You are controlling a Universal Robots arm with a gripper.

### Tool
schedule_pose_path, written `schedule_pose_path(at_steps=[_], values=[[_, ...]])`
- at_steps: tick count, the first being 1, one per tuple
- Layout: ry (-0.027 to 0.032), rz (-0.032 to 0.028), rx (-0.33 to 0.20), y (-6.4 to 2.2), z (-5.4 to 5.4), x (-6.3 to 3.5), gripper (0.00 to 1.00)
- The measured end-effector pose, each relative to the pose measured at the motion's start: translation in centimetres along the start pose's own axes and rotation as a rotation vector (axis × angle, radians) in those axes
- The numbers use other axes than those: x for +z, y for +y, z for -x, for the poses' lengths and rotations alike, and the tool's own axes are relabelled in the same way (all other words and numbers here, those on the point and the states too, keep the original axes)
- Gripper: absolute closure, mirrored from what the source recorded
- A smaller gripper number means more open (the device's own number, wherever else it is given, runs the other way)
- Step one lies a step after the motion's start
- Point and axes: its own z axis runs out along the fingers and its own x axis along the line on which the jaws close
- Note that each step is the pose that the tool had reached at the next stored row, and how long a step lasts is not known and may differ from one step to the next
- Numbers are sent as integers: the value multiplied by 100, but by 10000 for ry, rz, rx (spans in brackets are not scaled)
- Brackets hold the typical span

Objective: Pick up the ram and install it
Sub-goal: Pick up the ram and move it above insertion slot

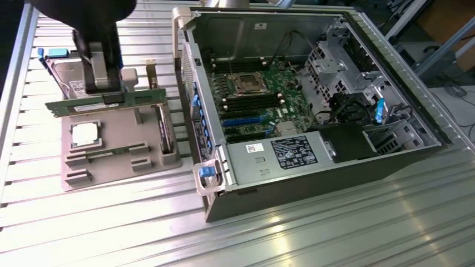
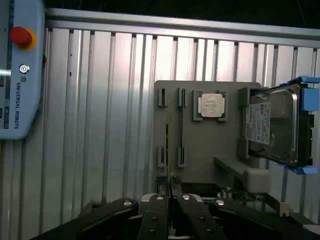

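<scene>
Ram (image 1: 70, 104): a thin, flat green board strip, held level above the grey moulded tray (image 1: 119, 173) on the ribbed metal surface (image 1: 334, 222). End effector (image 1: 104, 95) is clamped on its mid-length. Pick-up judged complete. Installation is outstanding and calls for edge-on alignment with a motherboard (image 1: 252, 100) slot.

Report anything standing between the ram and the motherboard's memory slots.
The gripper holds the ram above the grey tray. The open case's near wall rises between it and the memory slots, so the ram would likely have to pass over it. Nothing visible covers the slots.
</scene>
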Motion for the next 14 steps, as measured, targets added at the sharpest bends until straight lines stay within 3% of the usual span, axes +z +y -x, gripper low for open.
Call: schedule_pose_path(at_steps=[3,11,14], values=[[0,3,1,-217,-14,-9,88],[2,18,1,-929,-60,-41,88],[1,23,1,-1308,-85,-58,88]])
